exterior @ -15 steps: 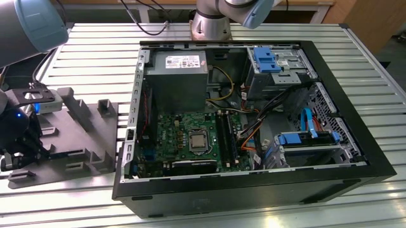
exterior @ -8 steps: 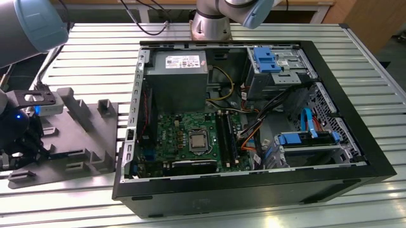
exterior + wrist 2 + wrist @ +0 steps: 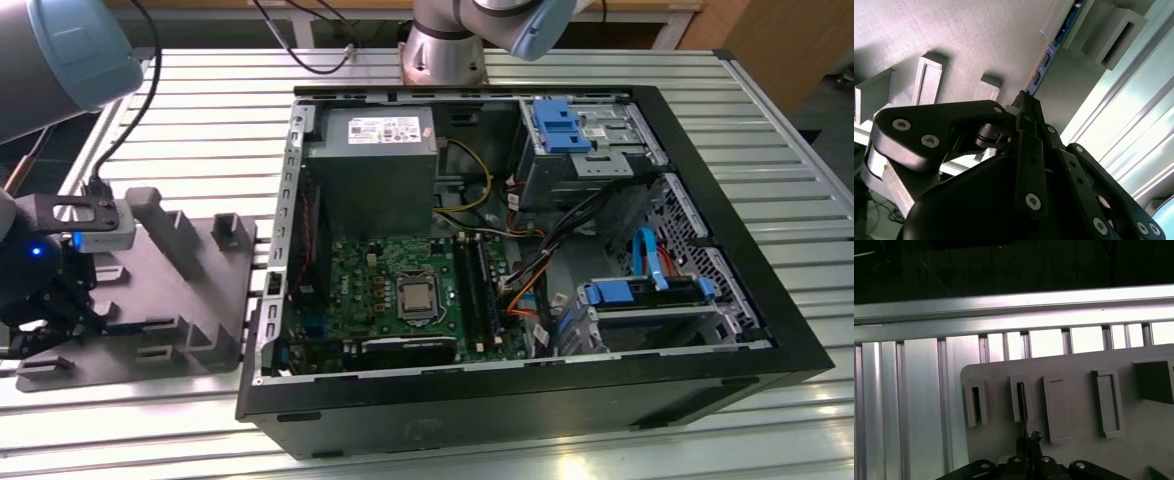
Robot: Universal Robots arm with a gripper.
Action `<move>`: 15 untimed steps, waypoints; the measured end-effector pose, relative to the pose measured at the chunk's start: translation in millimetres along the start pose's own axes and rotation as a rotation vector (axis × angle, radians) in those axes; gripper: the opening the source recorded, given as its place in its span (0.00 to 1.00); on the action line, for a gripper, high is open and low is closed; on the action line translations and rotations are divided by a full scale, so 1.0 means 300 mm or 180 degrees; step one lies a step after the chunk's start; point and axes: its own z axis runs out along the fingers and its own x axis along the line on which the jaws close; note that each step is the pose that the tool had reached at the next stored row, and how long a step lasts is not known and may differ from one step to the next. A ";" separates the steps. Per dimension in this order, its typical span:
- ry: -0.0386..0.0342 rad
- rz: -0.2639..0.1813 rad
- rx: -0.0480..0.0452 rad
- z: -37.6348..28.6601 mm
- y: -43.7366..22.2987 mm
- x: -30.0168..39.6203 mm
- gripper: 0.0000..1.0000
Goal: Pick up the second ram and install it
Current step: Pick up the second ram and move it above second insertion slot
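The pincer (image 3: 1023, 106) is pinched narrow on the second ram (image 3: 1046, 55), which stands on edge in a slot of the grey holder (image 3: 954, 35). That holder lies on the slatted worktop (image 3: 200, 130), just beside the open computer case (image 3: 534, 405).

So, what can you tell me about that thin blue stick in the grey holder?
The ram is a thin blue circuit strip seen edge-on, with small dark chips along one face. It stands on its long edge in a slot of the grey holder. The black hand is closed on its near end.
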 end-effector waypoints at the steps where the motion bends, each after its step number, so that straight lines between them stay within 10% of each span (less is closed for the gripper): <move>1: 0.0000 0.0002 0.0000 0.000 0.000 0.000 0.13; 15: -0.0002 0.0030 -0.0001 0.000 0.000 0.000 0.13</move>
